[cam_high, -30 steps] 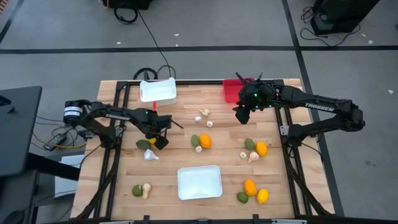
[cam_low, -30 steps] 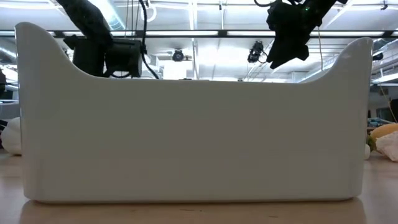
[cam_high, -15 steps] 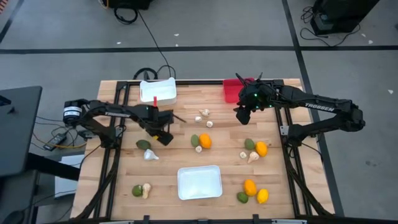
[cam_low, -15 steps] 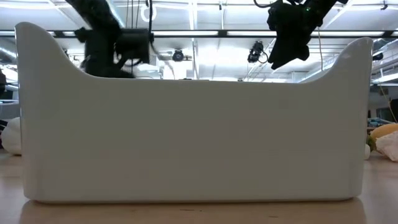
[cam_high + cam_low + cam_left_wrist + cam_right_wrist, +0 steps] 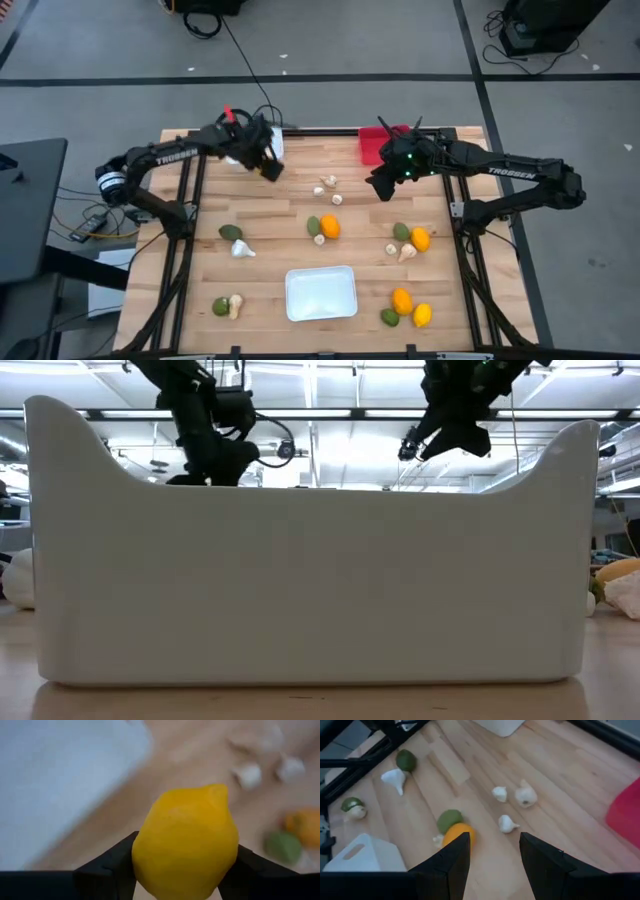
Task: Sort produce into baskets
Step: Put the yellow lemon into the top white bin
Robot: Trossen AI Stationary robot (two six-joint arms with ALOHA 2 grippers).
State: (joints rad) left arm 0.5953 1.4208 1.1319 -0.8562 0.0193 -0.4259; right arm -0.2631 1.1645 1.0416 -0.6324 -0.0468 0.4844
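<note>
From above, the left gripper hangs at the near edge of the deep white plastic bin at the far left of the pale wooden bench, while the right gripper hovers just beside the red plastic bin; a shallow white tray sits near the front, with orange, yellow, green and whitish produce scattered around it; at bench height, the tray's white wall fills the frame, and both dark arms show above its rim; past the left wrist, the left gripper's fingers clamp a round yellow lemon-like fruit, with blurred white bin and wood beyond; past the right wrist, the right gripper's fingers stand apart with nothing between them, above three whitish garlic-like bulbs and an orange fruit touching a green one.
</note>
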